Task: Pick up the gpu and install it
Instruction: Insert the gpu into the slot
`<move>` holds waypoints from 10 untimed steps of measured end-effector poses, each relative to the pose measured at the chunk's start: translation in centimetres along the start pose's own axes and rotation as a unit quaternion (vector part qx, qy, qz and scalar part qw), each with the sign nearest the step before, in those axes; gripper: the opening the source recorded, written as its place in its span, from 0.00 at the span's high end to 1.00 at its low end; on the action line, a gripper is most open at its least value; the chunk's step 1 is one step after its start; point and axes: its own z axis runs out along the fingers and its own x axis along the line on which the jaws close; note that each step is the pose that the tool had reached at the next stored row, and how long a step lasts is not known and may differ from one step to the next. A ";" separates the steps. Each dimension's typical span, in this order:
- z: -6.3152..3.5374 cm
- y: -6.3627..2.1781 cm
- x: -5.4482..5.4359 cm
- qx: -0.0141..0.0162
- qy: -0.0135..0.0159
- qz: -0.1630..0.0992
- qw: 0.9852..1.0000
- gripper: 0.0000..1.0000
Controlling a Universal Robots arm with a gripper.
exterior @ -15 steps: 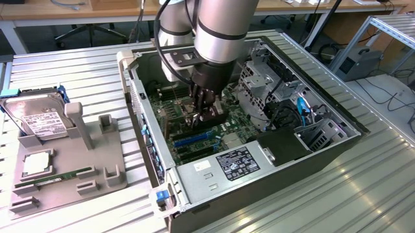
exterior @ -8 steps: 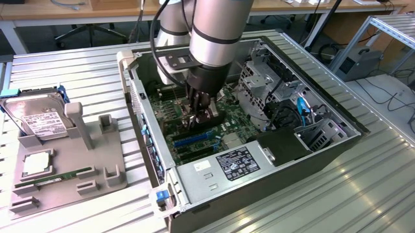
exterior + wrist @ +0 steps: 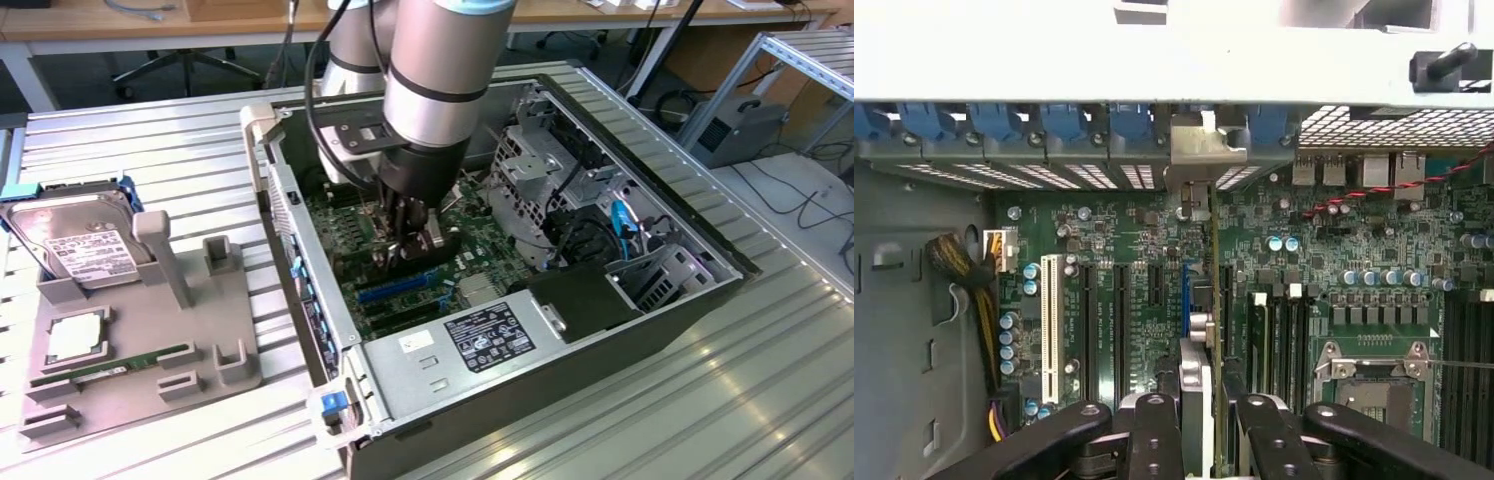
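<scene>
The gpu (image 3: 1212, 300) is seen edge-on in the wrist view, a thin dark card running from between my fingers toward the rear slot openings. Its silver bracket (image 3: 1197, 150) stands at the case's back wall. My gripper (image 3: 1209, 445) is shut on the card, with black fingers (image 3: 1154, 440) on either side of it. In the exterior view the gripper (image 3: 407, 245) reaches down inside the open computer case (image 3: 667, 310), low over the green motherboard (image 3: 474, 240). It holds the gpu (image 3: 430, 240) upright just above the expansion slots (image 3: 394, 290).
A grey fixture tray (image 3: 134, 390) at the exterior view's left carries a hard drive (image 3: 80, 245), a processor (image 3: 74, 335) and a green memory stick (image 3: 114, 365). Inside the case are the power supply (image 3: 487, 335), a drive cage (image 3: 534, 175), cables (image 3: 964, 270), a white slot (image 3: 1051, 315) and the processor socket (image 3: 1374, 375).
</scene>
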 end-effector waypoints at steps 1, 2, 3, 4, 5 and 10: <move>0.10 0.04 0.0 0.000 0.000 0.000 1.000 0.73; 0.19 0.10 0.0 0.000 0.000 0.000 1.000 0.73; 0.25 0.14 0.0 0.000 0.000 0.001 1.000 0.73; 0.33 0.20 0.0 0.000 0.000 0.001 1.000 0.73; 0.40 0.27 0.0 0.000 0.000 0.001 1.000 0.73; 0.62 0.55 0.0 0.000 0.000 0.001 1.000 0.73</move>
